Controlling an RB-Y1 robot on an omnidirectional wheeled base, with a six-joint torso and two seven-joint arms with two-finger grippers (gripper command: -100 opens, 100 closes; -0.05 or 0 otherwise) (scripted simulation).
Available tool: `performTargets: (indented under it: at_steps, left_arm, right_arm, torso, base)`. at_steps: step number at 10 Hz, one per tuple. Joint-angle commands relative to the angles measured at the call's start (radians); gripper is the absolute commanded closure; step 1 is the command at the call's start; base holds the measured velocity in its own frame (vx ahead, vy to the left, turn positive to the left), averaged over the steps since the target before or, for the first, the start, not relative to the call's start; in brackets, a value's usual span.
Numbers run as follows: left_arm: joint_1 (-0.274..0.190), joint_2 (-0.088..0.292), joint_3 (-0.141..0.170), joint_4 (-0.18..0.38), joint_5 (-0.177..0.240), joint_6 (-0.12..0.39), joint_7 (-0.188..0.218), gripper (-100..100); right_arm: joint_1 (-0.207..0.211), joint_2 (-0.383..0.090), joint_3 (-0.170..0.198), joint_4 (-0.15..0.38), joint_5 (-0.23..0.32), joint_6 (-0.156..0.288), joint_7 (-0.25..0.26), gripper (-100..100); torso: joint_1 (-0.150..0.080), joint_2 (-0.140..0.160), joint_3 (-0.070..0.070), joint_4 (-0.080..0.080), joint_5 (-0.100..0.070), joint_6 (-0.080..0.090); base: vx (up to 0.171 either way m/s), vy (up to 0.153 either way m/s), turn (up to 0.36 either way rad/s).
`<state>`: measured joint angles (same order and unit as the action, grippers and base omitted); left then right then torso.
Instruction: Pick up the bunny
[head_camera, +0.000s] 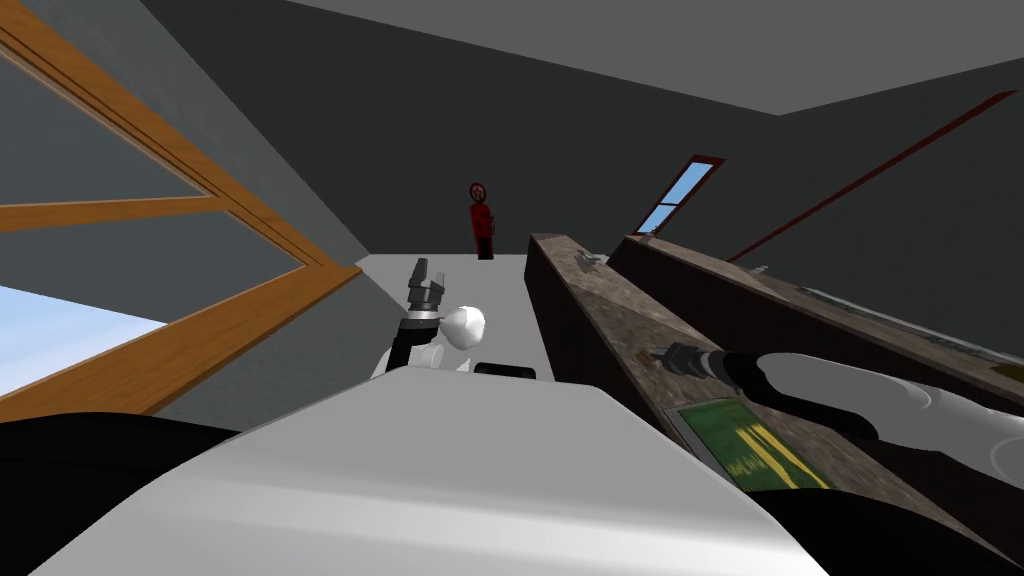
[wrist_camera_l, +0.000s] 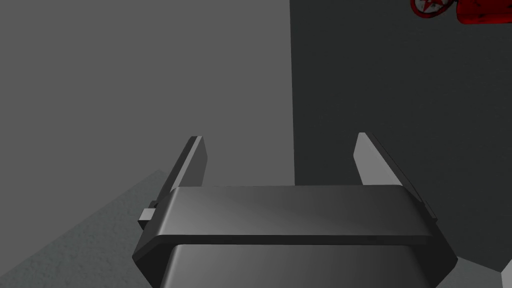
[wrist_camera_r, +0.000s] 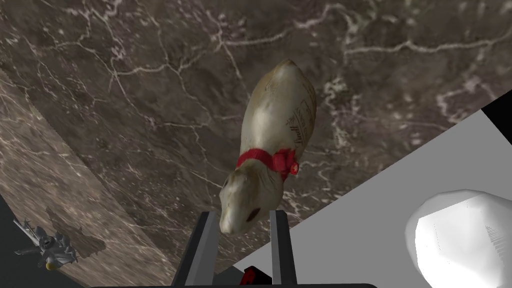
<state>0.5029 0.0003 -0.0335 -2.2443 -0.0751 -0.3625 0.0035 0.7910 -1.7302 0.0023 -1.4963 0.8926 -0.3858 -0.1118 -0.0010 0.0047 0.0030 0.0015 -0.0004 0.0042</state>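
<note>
Right wrist view: right gripper (wrist_camera_r: 243, 214) pinches the head of the pale bunny (wrist_camera_r: 277, 115), one finger pressed to each side. The bunny wears a red collar (wrist_camera_r: 265, 159), and its body stretches away from the fingers over the brown marbled counter (wrist_camera_r: 125, 75), close to the counter's edge. A small grey figure (wrist_camera_r: 45, 246) sits at another edge. Left gripper (wrist_camera_l: 280, 142) is off the counter, fingers spread.
</note>
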Motion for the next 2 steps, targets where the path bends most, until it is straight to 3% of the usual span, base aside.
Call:
performTargets:
  at_steps: [1,2]
  left_arm:
    - [0.000,0.000,0.000,0.000,0.000,0.000,0.000,0]
    - [0.000,0.000,0.000,0.000,0.000,0.000,0.000,0]
  right_arm:
    - [0.000,0.000,0.000,0.000,0.000,0.000,0.000,100]
    - [0.000,-0.002,-0.001,0.000,0.000,-0.002,-0.003,0]
  torso:
    - [0.000,0.000,0.000,0.000,0.000,0.000]
    - [0.000,-0.001,-0.001,0.000,0.000,0.000]
  base:
    - [-0.036,0.002,-0.016]
    - [-0.006,0.001,-0.001]
